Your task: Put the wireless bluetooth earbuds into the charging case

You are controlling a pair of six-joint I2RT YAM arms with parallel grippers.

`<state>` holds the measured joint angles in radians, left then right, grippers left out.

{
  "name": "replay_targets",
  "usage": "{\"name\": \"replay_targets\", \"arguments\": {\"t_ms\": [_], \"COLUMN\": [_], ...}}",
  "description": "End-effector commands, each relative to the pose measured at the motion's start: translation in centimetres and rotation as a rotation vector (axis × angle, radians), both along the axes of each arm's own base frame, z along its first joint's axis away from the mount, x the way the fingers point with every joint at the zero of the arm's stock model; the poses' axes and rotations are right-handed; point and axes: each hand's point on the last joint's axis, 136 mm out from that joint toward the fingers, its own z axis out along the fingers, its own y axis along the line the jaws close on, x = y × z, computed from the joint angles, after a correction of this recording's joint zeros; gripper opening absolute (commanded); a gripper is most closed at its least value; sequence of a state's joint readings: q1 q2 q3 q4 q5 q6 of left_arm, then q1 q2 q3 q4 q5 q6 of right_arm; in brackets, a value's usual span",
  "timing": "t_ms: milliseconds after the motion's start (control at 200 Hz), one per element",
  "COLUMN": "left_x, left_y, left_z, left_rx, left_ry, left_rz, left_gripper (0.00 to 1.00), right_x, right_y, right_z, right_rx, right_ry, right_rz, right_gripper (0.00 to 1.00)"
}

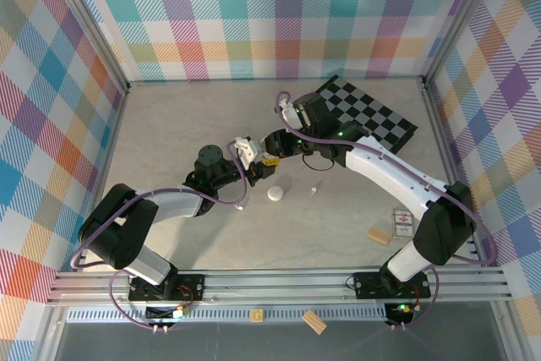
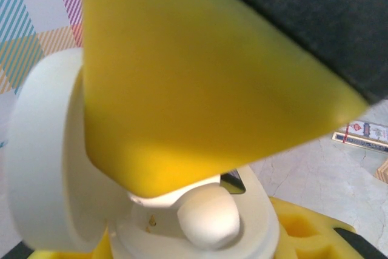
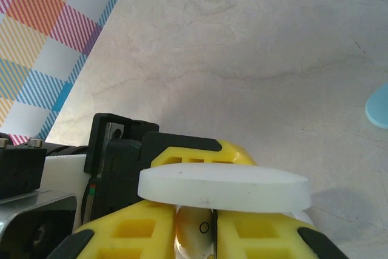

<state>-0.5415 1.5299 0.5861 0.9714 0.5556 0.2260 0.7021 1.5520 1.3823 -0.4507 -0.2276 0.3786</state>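
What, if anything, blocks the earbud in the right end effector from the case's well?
Nothing visible. The charging case has its lid swung aside, and the earbud in the right end effector sits at the open well.

An open white oval plastic charging case [image 1: 246, 149] is up over the middle of the pale stone-patterned desk [image 1: 169, 124], with a white pebble-like earbud [image 2: 206, 216] in its well. Before it on the desk lie a round white case [image 1: 276, 194] and, to the right of that, a tiny white bud [image 1: 314, 189]. A black-and-grey checkered mat [image 1: 372, 112] lies at the rear right. A tan wooden block [image 1: 378, 234] lies at the front right, just left of a small printed card box [image 1: 402, 224].

plaid pastel walls [image 1: 270, 14], pale marbled tabletop [image 1: 169, 133], aluminium frame rail [image 1: 279, 281]
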Motion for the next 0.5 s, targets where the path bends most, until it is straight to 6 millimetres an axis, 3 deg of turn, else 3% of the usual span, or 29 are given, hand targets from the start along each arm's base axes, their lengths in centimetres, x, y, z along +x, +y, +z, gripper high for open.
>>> {"name": "replay_targets", "arguments": {"t_ms": [0,205,340,495], "left_x": [-0.4,-0.4,-0.4,-0.4], "left_y": [-0.1,-0.1,-0.1,-0.1], "left_z": [1.8,1.9,1.9,2.1], "left_rx": [-0.028,-0.029,-0.03,-0.032], "left_ry": [-0.065,-0.068,-0.068,-0.071], "left_rz": [-0.011,-0.009,-0.011,-0.011], "left_gripper": [0.25,0.25,0.25,0.25], "right_x": [-0.2,-0.2,-0.3,-0.4], "right_y": [-0.2,-0.5,-0.8,-0.9], "right_z": [1.2,0.9,1.3,1.9], "right_rx": [-0.01,-0.026,-0.025,-0.016], "right_ry": [-0.038,-0.038,-0.05,-0.064], "right_rz": [0.003,-0.003,-0.009,-0.014], "right_gripper": [0.21,0.22,0.3,0.32]}}
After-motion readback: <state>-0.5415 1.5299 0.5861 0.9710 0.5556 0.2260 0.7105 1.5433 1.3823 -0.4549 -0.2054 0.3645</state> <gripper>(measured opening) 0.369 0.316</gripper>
